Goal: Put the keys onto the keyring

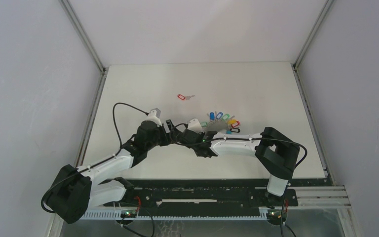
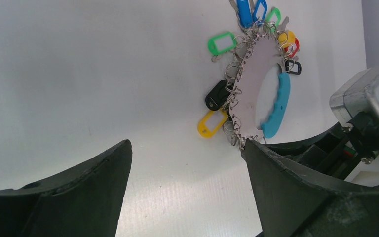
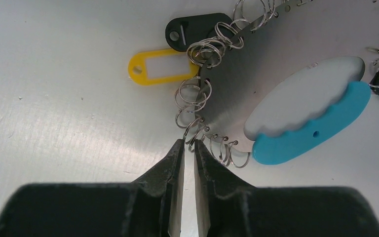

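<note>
The key with the red oval tag (image 1: 181, 97) lies alone on the white table, beyond both arms and apart from the keyring (image 1: 222, 123). The keyring is a flat grey metal disc (image 3: 286, 54) with a light-blue grip (image 3: 311, 131) and small split rings and coloured tags round its rim. My right gripper (image 3: 188, 143) is at the disc's near rim. Its jaws are almost together, open a little at the split rings (image 3: 195, 136). My left gripper (image 2: 186, 144) stands wide open over bare table just beside the keyring (image 2: 256, 84), with nothing between its fingers.
Yellow (image 3: 158, 69) and black (image 3: 192, 29) tags hang off the keyring's left side; green (image 2: 222, 43) and blue (image 2: 244, 12) tags sit farther round. The right arm's wrist (image 2: 370, 108) crowds the left gripper's right side. Grey walls enclose the table (image 1: 128, 84).
</note>
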